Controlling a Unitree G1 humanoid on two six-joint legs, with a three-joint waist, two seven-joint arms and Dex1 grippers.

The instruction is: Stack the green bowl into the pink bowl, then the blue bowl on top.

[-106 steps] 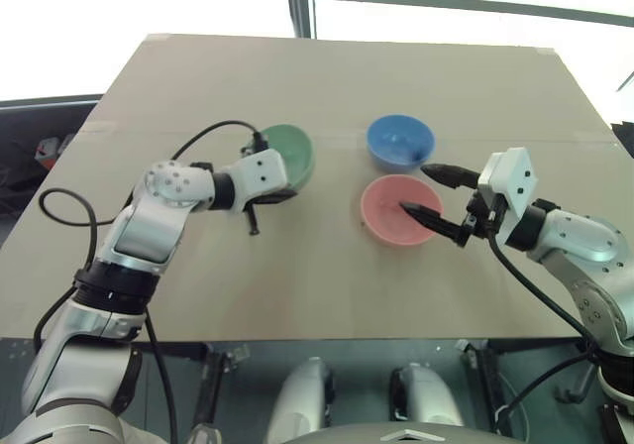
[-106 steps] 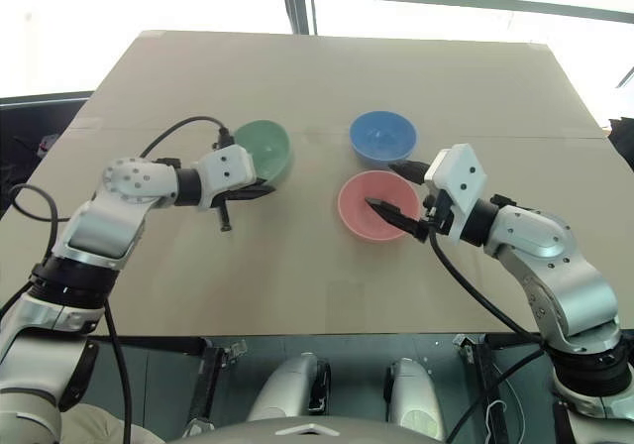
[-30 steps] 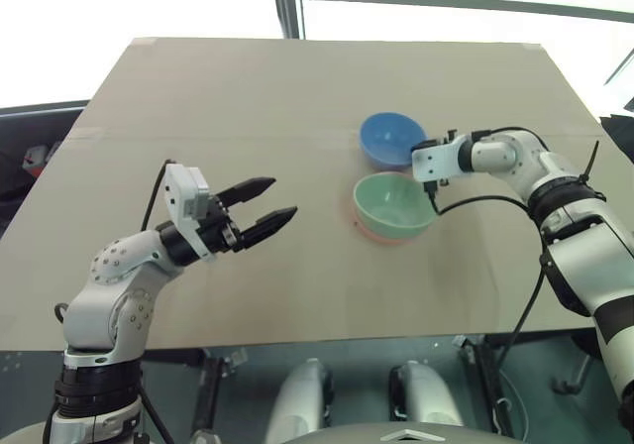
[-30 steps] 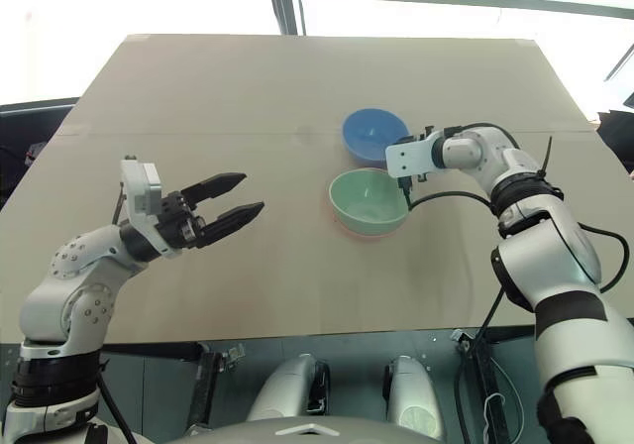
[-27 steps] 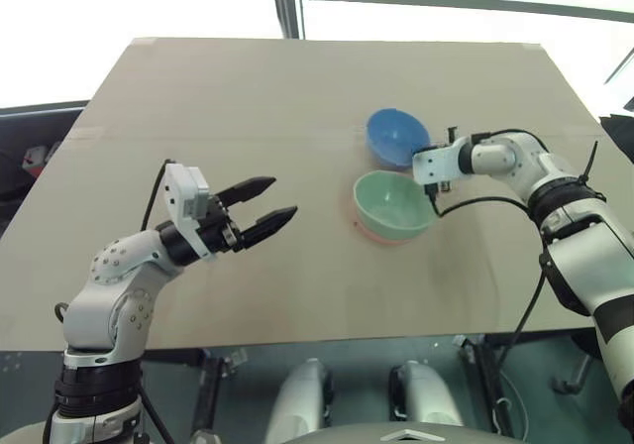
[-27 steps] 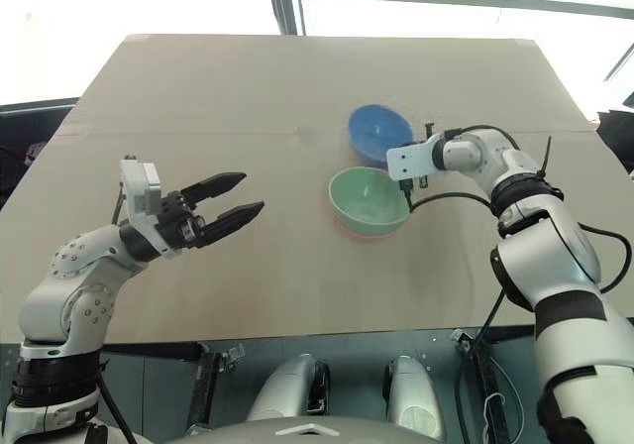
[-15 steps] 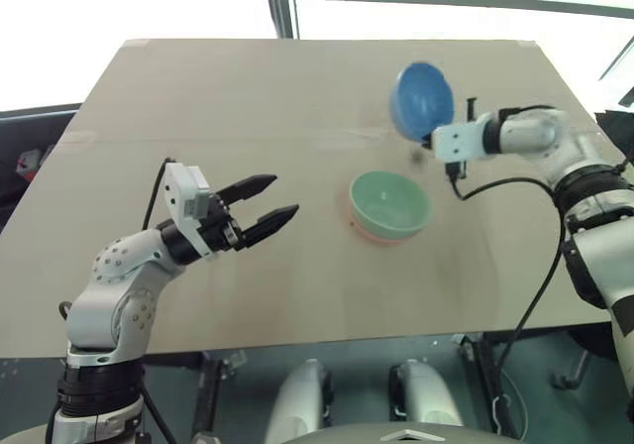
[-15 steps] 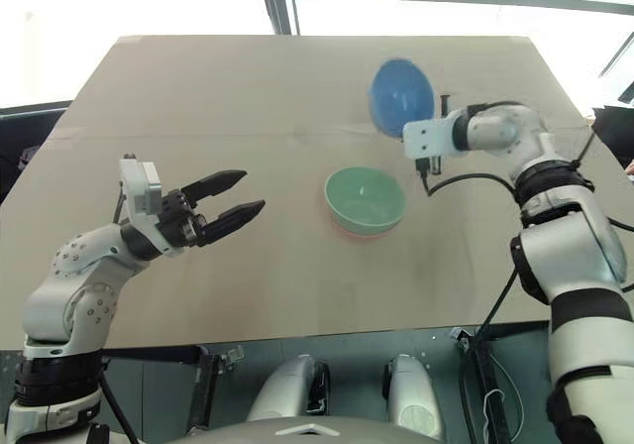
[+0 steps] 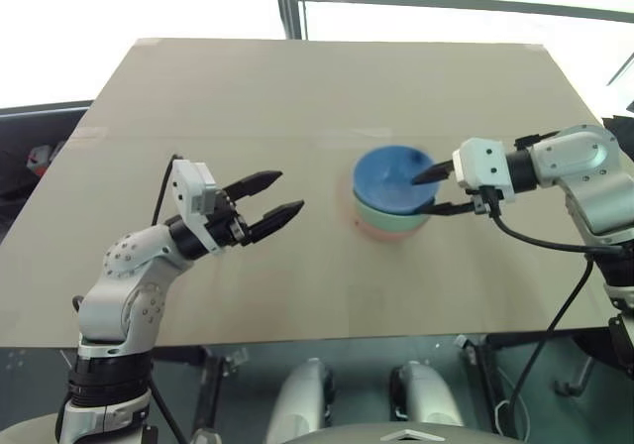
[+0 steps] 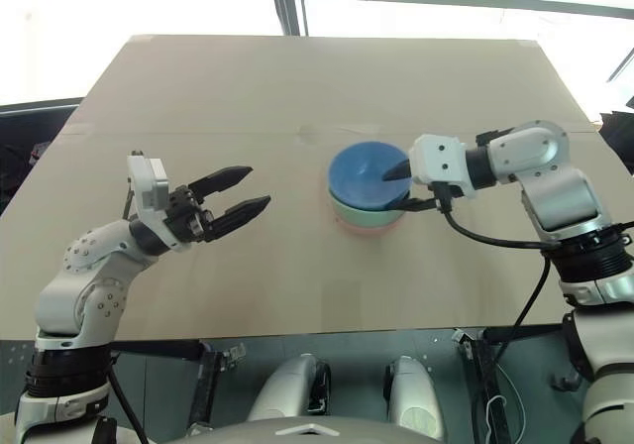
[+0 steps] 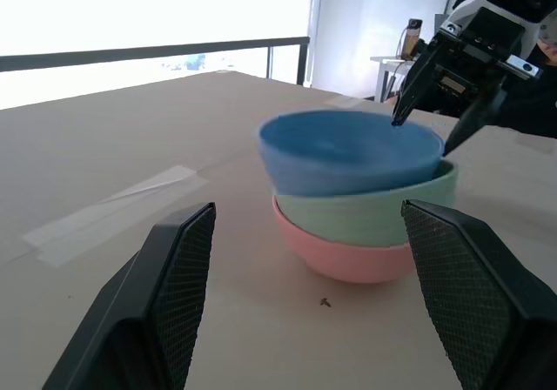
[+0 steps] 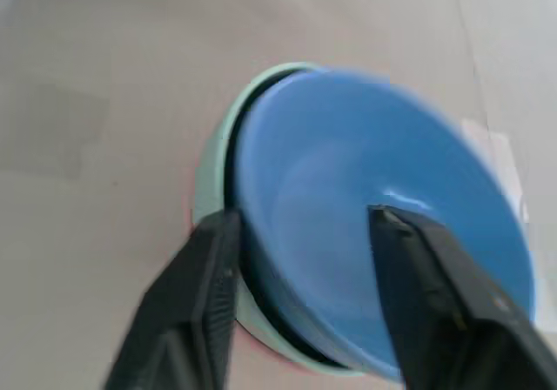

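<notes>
Blue bowl (image 9: 392, 178) atop green bowl (image 11: 383, 216); right gripper (image 9: 431, 192) spread, straddling its rim; left gripper (image 9: 279, 195) spread, empty.

Left arm (image 9: 129, 285), lower left of the frame: silver-grey rounded shells, a disc at the joint dotted with small dark screw holes, black rings between the segments. A white boxy wrist block leads into the left pincer (image 9: 275, 198), two tapered black fingers with cross-hatched pads (image 11: 178, 277). A thin black cable (image 9: 163, 181) loops behind the wrist. Right arm (image 9: 589, 181), right edge: same silver shells, white block, right pincer (image 9: 436, 192) in black, a black cable (image 9: 555, 251) drooping beneath.
</notes>
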